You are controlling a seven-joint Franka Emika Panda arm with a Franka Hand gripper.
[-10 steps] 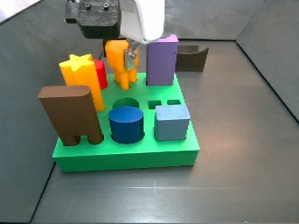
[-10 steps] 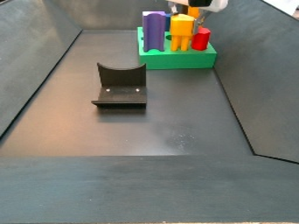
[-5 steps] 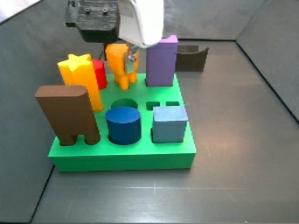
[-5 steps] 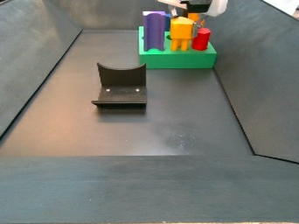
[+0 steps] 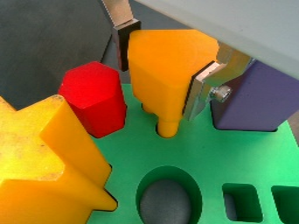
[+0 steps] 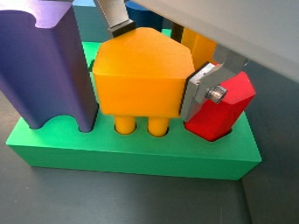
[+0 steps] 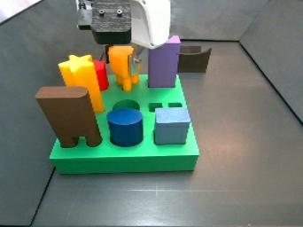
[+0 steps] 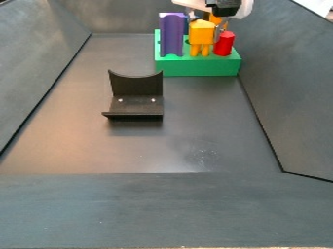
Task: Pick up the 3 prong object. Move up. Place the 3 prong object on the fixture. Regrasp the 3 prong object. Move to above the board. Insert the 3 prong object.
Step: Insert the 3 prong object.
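with the gripper (image 6: 158, 66) clamped on the 3 prong object (image 6: 140, 79), press straight down so its prongs seat fully in the board (image 6: 128, 150).

arm: glossy white casing (image 7: 151, 19), rounded, above the board at the back of the table
gripper: black boxy head (image 7: 109, 19) with small pale markings on its face, beside the white casing
fingers: flat silver plates (image 5: 219, 80) with dark pads; a round screw in one plate (image 6: 215, 92)
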